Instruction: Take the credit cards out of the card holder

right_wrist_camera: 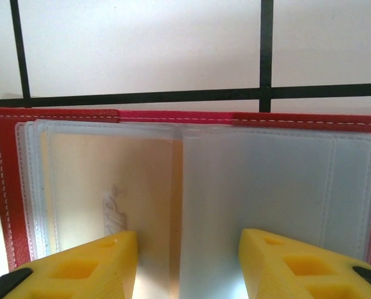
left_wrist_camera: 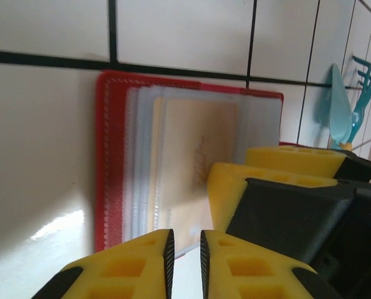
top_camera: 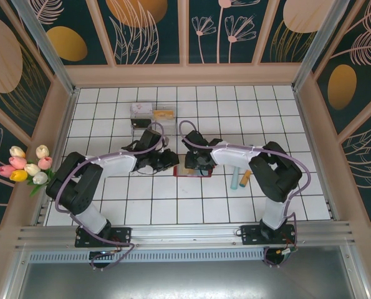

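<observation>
The red card holder (top_camera: 191, 172) lies open and flat on the white tiles at mid-table. A tan credit card (right_wrist_camera: 110, 180) sits inside the clear pockets of its left half (left_wrist_camera: 194, 156). The right half shows pale grey pockets (right_wrist_camera: 279, 187). My right gripper (right_wrist_camera: 188, 249) is open, one finger over each half of the card holder (right_wrist_camera: 4, 180). My left gripper (left_wrist_camera: 184, 240) sits at the left edge of the card holder (left_wrist_camera: 110, 162), its jaws a narrow slit apart with nothing between them. My right gripper's yellow fingers (left_wrist_camera: 266, 184) rest on the holder just beyond.
A clear plastic box (top_camera: 141, 114) stands at the back with a tan card (top_camera: 163, 115) inside it. Teal plastic utensils (top_camera: 236, 177) lie right of the holder (left_wrist_camera: 342, 109). A bunch of tulips (top_camera: 28, 165) hangs at the left wall.
</observation>
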Action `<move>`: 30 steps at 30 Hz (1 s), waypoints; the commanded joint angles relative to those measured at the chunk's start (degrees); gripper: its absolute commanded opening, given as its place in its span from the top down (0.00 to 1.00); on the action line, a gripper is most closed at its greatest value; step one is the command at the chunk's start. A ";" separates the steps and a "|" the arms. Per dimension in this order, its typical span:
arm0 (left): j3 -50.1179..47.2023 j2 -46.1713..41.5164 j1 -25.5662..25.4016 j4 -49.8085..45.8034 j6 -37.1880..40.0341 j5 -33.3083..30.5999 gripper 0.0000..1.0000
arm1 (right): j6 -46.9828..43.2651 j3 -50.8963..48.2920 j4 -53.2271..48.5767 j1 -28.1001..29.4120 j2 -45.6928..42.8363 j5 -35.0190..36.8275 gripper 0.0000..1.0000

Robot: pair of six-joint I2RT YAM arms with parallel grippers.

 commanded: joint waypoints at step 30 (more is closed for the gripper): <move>2.86 5.33 -1.14 -1.44 -1.37 1.14 0.78 | -0.15 -6.70 0.56 -2.16 -1.28 -3.35 0.60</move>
